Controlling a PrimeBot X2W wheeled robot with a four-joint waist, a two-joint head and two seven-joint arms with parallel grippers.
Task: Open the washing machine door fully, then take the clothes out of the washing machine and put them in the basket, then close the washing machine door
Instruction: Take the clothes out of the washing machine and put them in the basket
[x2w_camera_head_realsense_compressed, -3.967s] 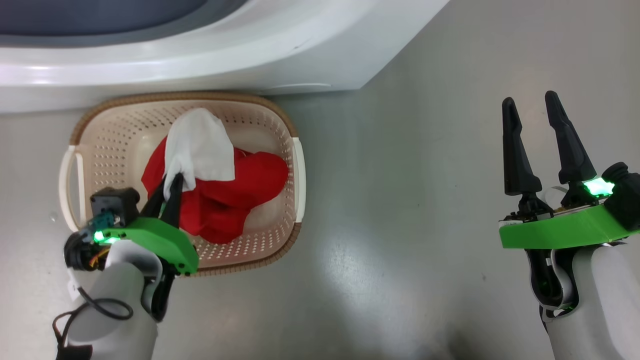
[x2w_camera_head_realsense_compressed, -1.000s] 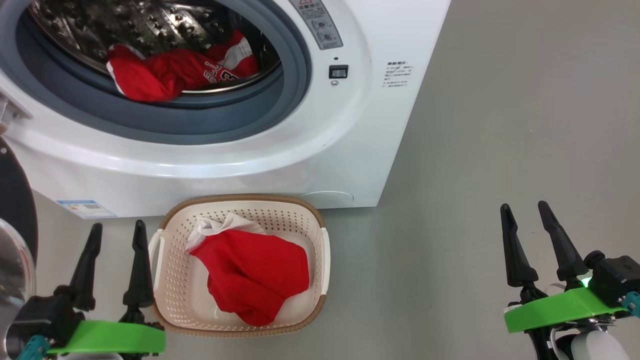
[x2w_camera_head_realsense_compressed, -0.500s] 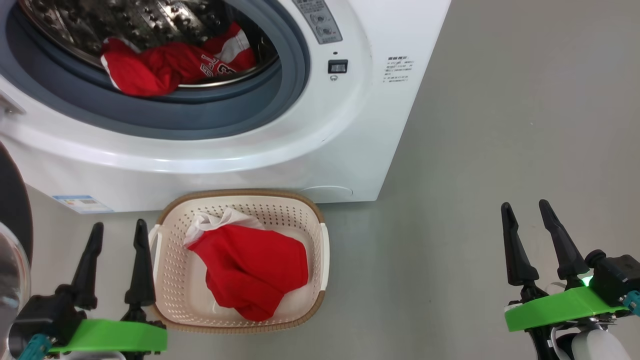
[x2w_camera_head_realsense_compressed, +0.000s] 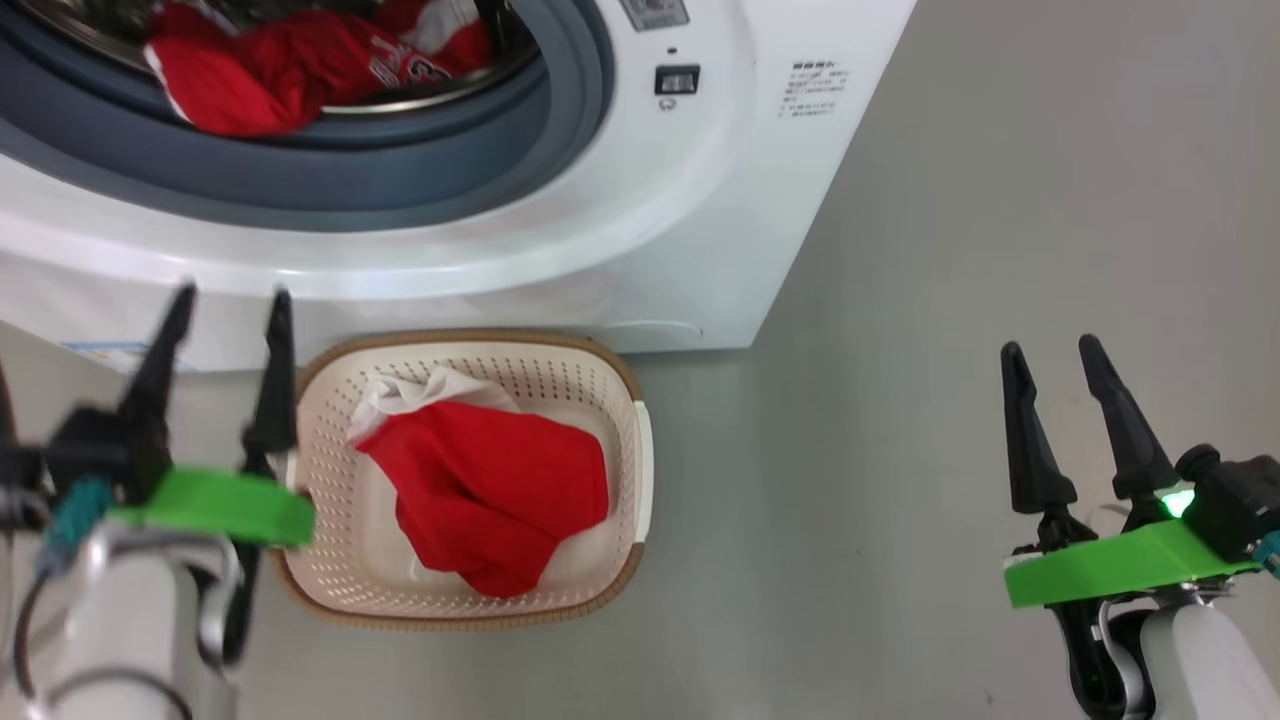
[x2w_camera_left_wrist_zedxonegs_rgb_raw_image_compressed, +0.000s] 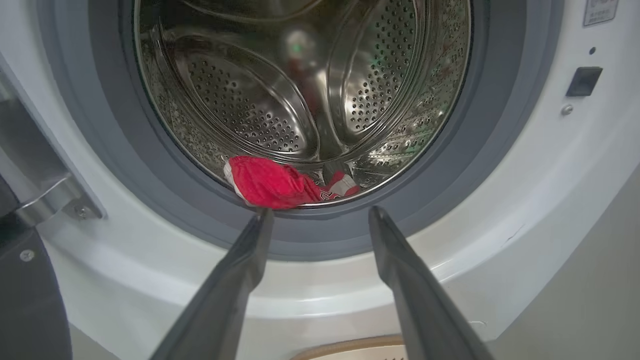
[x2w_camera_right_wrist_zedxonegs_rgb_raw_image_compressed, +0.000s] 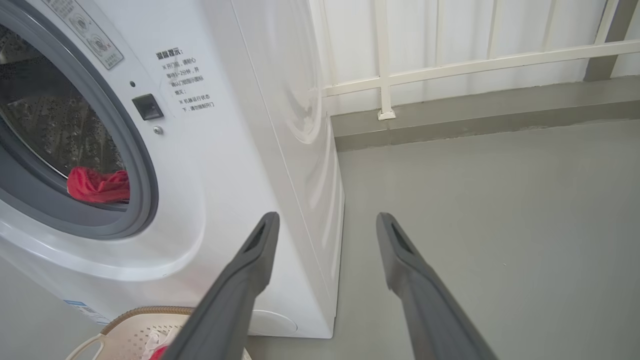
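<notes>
Black left pincer (x2w_camera_head_realsense_compressed: 233, 293) lifted toward washing machine (x2w_camera_head_realsense_compressed: 600, 250).

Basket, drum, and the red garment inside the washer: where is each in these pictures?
basket (x2w_camera_head_realsense_compressed: 470, 337): head view, brown far rim.
drum (x2w_camera_left_wrist_zedxonegs_rgb_raw_image_compressed: 250, 120): left wrist view, perforated steel wall.
red garment (x2w_camera_left_wrist_zedxonegs_rgb_raw_image_compressed: 270, 182): left wrist view, middle of the cloth.

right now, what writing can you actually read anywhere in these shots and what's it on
"温馨提示:" heads the printed notice on the washing machine front.
Too small to read surely: the lines under that heading.
Too small: the print on the grey warning sticker above it.
Blurred: the blue label low on the front.
Folded, unreadable: the white lettering on the red clothes inside.
</notes>
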